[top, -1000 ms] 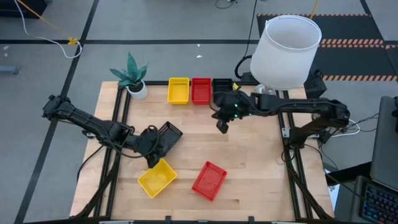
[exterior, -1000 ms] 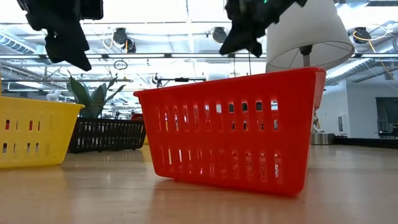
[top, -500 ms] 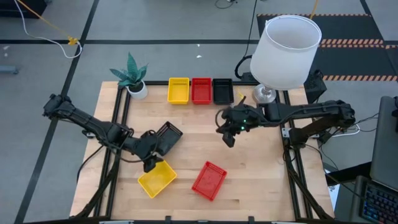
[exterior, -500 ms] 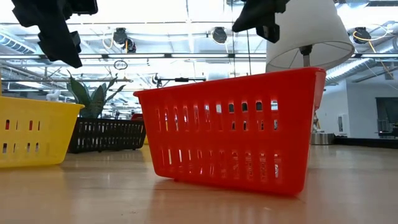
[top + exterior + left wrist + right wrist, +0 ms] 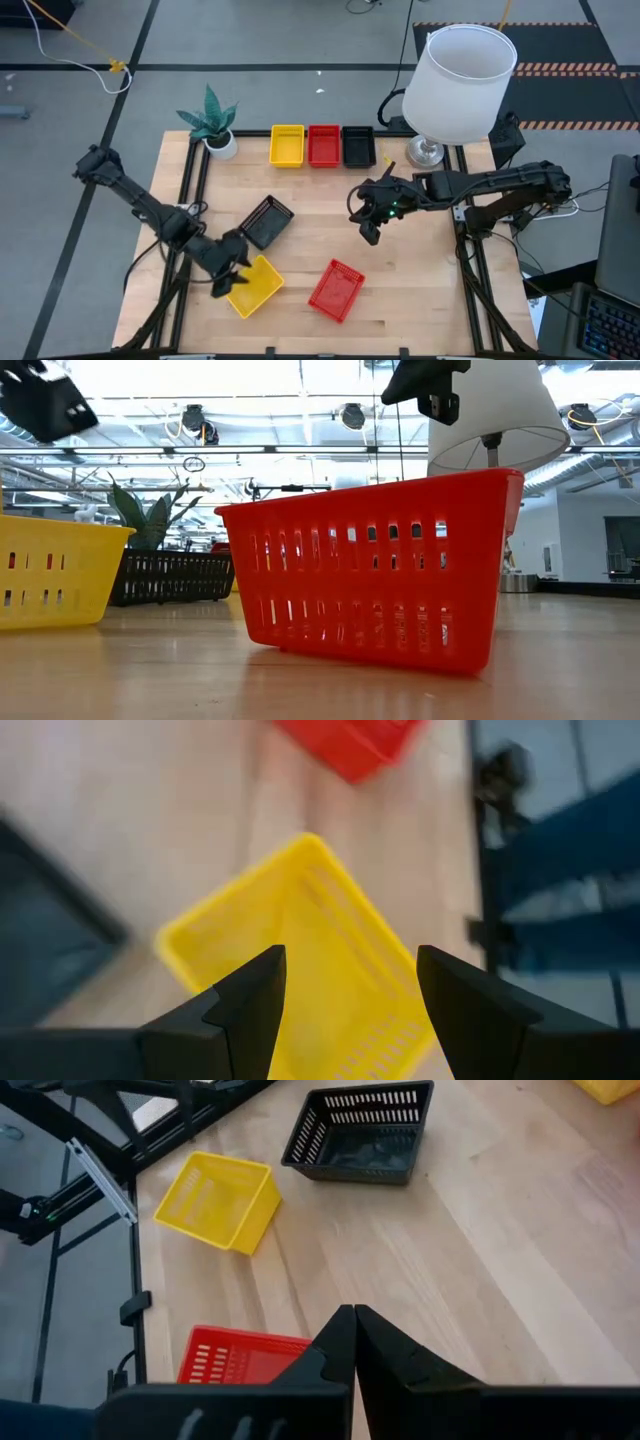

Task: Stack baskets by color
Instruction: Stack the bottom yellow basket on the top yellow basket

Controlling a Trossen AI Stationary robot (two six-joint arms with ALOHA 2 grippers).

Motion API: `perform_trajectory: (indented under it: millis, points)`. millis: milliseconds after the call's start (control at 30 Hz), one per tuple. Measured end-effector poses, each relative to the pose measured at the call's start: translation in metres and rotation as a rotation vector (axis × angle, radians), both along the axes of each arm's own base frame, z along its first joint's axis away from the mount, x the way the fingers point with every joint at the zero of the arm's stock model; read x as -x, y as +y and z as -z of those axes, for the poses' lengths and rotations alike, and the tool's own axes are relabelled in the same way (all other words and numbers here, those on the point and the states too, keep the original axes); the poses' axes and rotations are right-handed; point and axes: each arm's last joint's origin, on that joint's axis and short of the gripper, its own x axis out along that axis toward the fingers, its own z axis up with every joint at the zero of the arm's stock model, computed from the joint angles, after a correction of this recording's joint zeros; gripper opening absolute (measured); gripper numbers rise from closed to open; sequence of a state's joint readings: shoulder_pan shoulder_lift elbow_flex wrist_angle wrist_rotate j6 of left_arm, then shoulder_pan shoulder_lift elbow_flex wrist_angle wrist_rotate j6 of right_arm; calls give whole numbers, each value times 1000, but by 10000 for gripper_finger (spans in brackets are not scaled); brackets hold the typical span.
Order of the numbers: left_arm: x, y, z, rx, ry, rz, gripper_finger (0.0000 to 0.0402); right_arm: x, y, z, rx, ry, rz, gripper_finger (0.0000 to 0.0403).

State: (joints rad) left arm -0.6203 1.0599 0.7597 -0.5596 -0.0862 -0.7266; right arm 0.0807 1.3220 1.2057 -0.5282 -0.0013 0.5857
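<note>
Left gripper (image 5: 222,281): it hangs over the near left part of the table (image 5: 420,280), at the left edge of the loose yellow basket (image 5: 253,285). Its two fingers (image 5: 245,1010) stand wide apart with nothing between them. The left wrist view looks down into that yellow basket.

Right gripper (image 5: 369,230): it hangs over the middle of the table, a bit to the right. Its fingers are pressed tight together and hold nothing.

Loose yellow basket: it sits tilted near the front left of the table.

Loose black basket (image 5: 266,221): it sits just behind the yellow one, turned at an angle. The two do not touch.

Loose red basket (image 5: 335,290): it sits near the front middle, to the right of the yellow one and apart from it. It fills the low view.

Far row: a yellow stack (image 5: 287,145), a red stack (image 5: 323,145) and a black stack (image 5: 358,146) stand side by side at the far edge, yellow on the left and black on the right.

Plant pot (image 5: 222,145): white, with a green plant, at the far left, beside the yellow stack.

Lamp (image 5: 460,82): a big white shade at the far right corner.
</note>
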Motion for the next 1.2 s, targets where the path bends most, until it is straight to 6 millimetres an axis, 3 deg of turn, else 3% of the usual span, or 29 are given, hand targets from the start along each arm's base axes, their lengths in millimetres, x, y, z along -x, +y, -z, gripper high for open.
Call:
perform_trajectory:
  millis: [200,367,600,867,1200]
  points:
    - [11,-23,-5,64,-49,161,227,0,0,0,1,0,-3,0]
    - [12,-46,-2,99,37,293,227,0,1,0,-11,1,1,0]
    - [10,-77,13,-70,167,440,227,0,2,0,-4,0,-4,0]
    - [9,-80,40,-229,214,358,227,0,2,0,17,-1,-22,0]
    - [6,-84,52,-313,190,460,227,0,2,0,22,-3,-26,0]
